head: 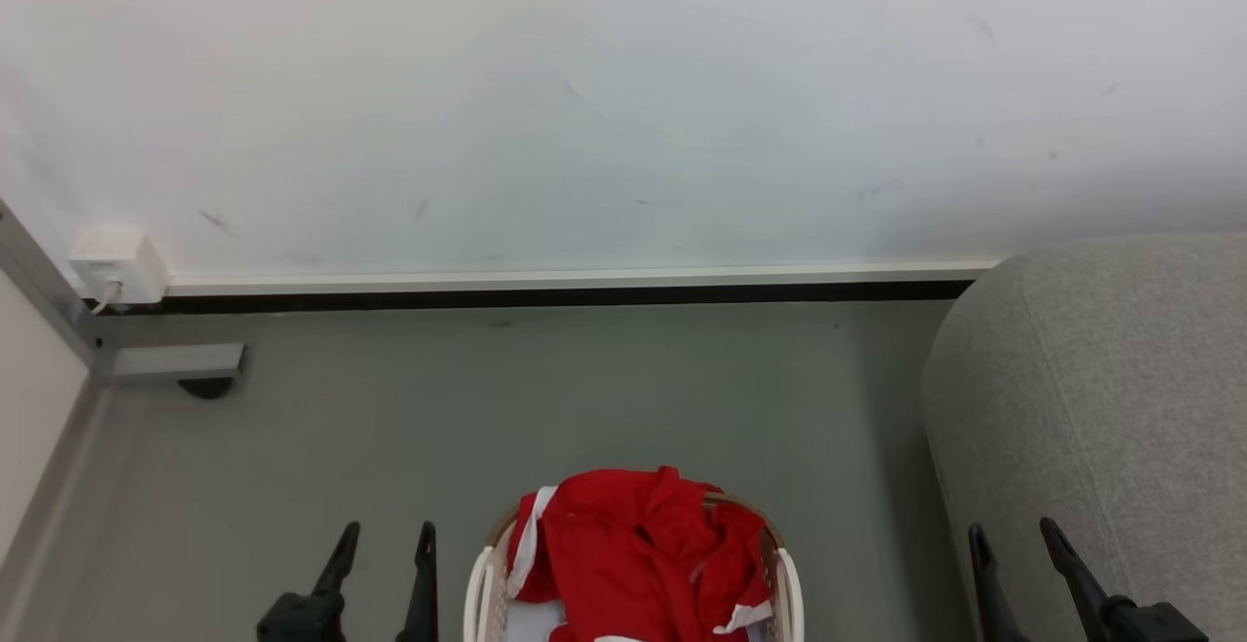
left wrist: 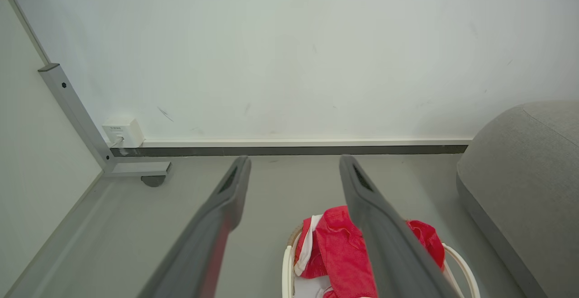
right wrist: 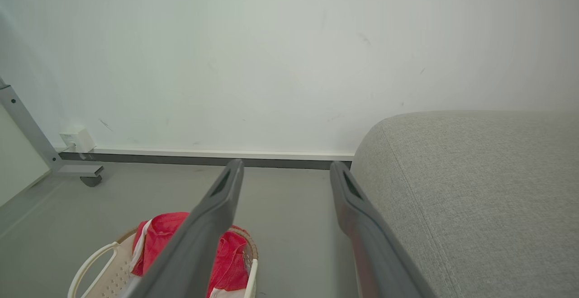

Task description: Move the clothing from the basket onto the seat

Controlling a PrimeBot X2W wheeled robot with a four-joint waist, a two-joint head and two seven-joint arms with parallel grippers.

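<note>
1. In your head view the clothing (head: 633,554) lies heaped in the basket (head: 787,588) at 6 o'clock, with red folds riding over the far rim. None of it is on the seat (head: 1101,408), which takes up the 3 to 4 o'clock side, near the basket across a strip of floor (head: 585,398).
2. Your left gripper (head: 389,530) sits at 7 o'clock and your right gripper (head: 1012,527) at 5 o'clock, one on either side of the basket. Both have their fingers spread wide with nothing between them, and neither touches the cloth.
3. Expect the jersey to be light, limp and rather slick. It will hold no shape and will trail from wherever you pinch it, and a single thin layer may slide out.
4. Take hold at the high bunched ridge near the middle of the heap, where several folds stack up. Avoid the white trim at the edges, which looks too thin to grip well.
5. A pale cloth (head: 531,623) lies under the red at the basket's 7 o'clock. Pinch shallow so you don't lift it too.
6. Lift until the hanging tail clears the rim before you swing toward 3 o'clock. The right gripper is the one nearer the seat.
</note>
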